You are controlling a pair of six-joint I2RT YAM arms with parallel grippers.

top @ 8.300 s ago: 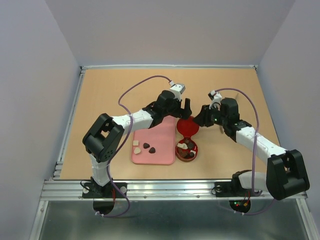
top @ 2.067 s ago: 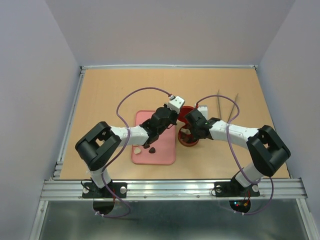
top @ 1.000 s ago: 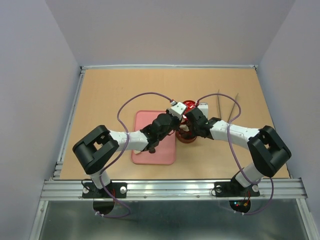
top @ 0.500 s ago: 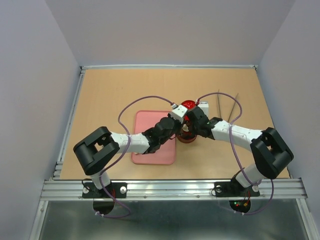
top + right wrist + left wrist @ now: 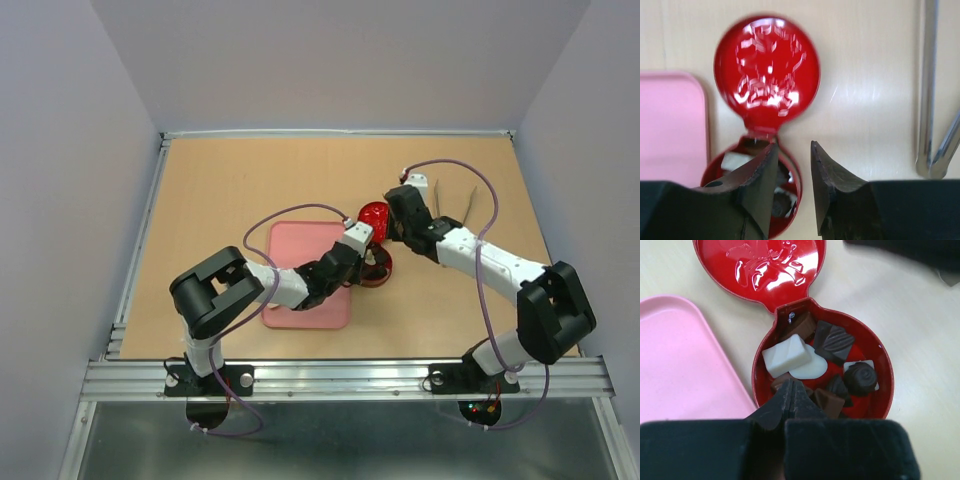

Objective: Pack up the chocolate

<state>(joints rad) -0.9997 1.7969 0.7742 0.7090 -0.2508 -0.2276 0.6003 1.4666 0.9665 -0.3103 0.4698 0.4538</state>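
Tongs [image 5: 930, 100] of bare metal are lying on the table [image 5: 220, 190] to the right of the tin [image 5: 886, 375], well apart from it. The pink tray [image 5: 680, 355] is sitting just beside the tin on its left. The lid [image 5: 771, 267] is lying open and flat on the far side, joined to the tin at a hinge — together they are forming 1 long shape running away from the arm bases. Chocolate [image 5: 786, 356] is sitting inside the tin: dark pieces and a few cream-white ones, jumbled and pointing every way, the white block lying slantwise. The left gripper [image 5: 790, 390] is hanging over the tin's near rim, jaws pressed together on nothing, hiding the nearest pieces. The right gripper [image 5: 792, 150] is hovering above the hinge, jaws partly apart — gripping nothing.
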